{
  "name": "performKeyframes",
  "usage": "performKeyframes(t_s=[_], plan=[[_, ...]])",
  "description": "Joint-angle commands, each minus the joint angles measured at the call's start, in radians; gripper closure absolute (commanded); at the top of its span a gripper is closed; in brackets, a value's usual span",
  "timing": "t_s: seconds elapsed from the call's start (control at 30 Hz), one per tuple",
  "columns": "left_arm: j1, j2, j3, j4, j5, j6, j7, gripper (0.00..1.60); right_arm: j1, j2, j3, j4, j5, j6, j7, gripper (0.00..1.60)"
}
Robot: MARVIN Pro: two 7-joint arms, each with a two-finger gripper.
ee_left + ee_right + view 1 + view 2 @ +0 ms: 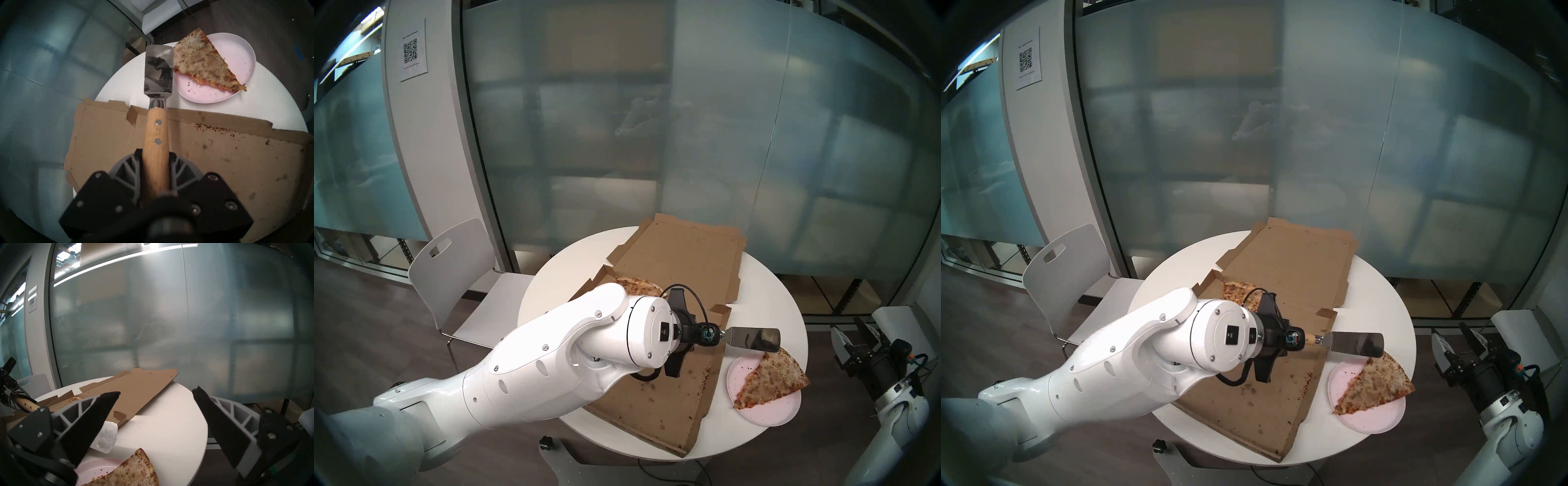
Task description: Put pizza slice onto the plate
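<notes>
Chair (449,271): white, left of the round table (551,298)
Box (670,339): open cardboard, flat on the table; a smaller slice (636,286) in its far left corner
Left gripper (156,171): clamped on the spatula (751,339) by its wooden handle; blade bare, above the plate's far edge
Pizza slice (772,380): on the pink plate (768,412); crust overhangs the rim
Right gripper (156,421): jaws wide, holding nothing, beside the table

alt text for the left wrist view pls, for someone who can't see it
A metal spatula with a wooden handle, clamped between the left gripper's fingers, sticks out empty above a round white table. Just right of its blade, a pizza slice lies on a pink plate, crust corner and tip overhanging the rim. An open cardboard pizza box fills the foreground.
</notes>
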Motion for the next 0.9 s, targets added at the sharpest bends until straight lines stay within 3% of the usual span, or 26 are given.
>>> performKeyframes(t_s=[0.0,0.07,0.33,0.87], plan=[[0.082,0.011,-0.097,-0.056,-0.104,-0.002,-0.001,1.60,-0.002,0.002,-0.004,-0.023,0.004,-0.001,0.003,0.00],[0.111,0.012,-0.134,-0.060,-0.149,-0.001,-0.003,1.60,-0.003,0.002,-0.005,-0.025,0.004,0.000,0.004,0.00],[0.154,0.053,-0.176,-0.078,-0.208,-0.025,0.001,1.60,-0.006,0.001,-0.010,-0.034,0.008,0.003,0.003,0.00],[0.272,0.166,-0.264,-0.148,-0.272,-0.049,0.020,1.60,-0.012,0.000,-0.019,-0.037,0.005,0.003,0.003,0.00]])
